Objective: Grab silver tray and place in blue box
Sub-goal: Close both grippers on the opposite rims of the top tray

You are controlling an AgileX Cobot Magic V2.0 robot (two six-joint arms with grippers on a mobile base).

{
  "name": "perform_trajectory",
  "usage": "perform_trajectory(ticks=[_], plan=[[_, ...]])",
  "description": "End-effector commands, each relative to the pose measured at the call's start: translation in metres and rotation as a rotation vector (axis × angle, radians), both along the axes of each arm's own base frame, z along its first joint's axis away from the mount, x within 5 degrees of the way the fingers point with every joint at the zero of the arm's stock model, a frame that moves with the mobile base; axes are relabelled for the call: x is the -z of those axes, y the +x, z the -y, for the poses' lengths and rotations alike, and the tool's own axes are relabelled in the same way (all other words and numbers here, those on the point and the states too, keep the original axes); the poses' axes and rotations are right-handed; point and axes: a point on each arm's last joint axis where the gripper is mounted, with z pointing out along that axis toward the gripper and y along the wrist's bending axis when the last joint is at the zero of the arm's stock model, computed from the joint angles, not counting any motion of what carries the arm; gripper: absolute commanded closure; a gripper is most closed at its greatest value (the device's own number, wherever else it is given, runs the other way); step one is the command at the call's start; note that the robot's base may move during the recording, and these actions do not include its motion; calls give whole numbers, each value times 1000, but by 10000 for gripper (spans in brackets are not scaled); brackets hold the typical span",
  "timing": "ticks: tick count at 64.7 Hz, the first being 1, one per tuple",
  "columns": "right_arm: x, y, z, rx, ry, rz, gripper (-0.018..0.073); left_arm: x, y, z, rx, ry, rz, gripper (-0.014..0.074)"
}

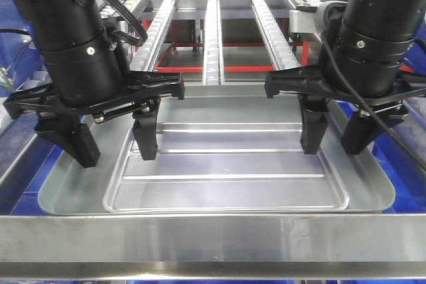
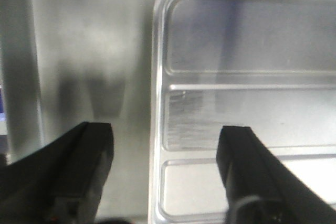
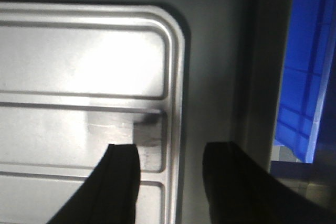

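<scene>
The silver tray [image 1: 226,164], shallow with two raised ribs, lies flat inside a larger, deeper plain silver pan [image 1: 66,191]. My left gripper [image 1: 117,154] is open and straddles the tray's left rim, one finger over the tray and one over the pan floor; the left wrist view [image 2: 165,129] shows the tray [image 2: 252,51] and the pan [image 2: 89,40]. My right gripper [image 1: 334,145] is open and straddles the right rim the same way, as the right wrist view shows [image 3: 173,149]. Neither holds anything. Ribbed blue plastic, apparently the blue box [image 3: 304,77], shows beyond the pan's right wall.
A steel bar [image 1: 213,234] crosses the front below the pan. Three roller conveyor rails [image 1: 212,24] and a red frame [image 1: 200,68] run behind it. Blue plastic shows at the far left [image 1: 13,58] and low on both sides of the pan.
</scene>
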Motion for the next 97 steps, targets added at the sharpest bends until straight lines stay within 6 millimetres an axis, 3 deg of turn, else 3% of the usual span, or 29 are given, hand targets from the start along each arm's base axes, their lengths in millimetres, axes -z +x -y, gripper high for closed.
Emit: perform_trajectory(ticks=[1,26,65,73,81,87,97], plan=[[-16,5,-1,0,37,80,151,-20,3,5,-3,-66,74,280],[4,9,-4,9,22,16,155,-1,7,8,-1,-27,30,281],[4,10,-4,10,24,14,189,1,7,8,-2,-22,23,284],[5,9,-3,11,19,5,337,1,7,8,-2,-18,20,363],[5,8,-3,11,16,-1,518,2,6,7,-3,-10,9,516],[5,8,-3,11,16,-1,506,2,5,6,-3,-4,2,616],[5,8,-3,11,16,-1,506,2,5,6,-3,-2,0,611]])
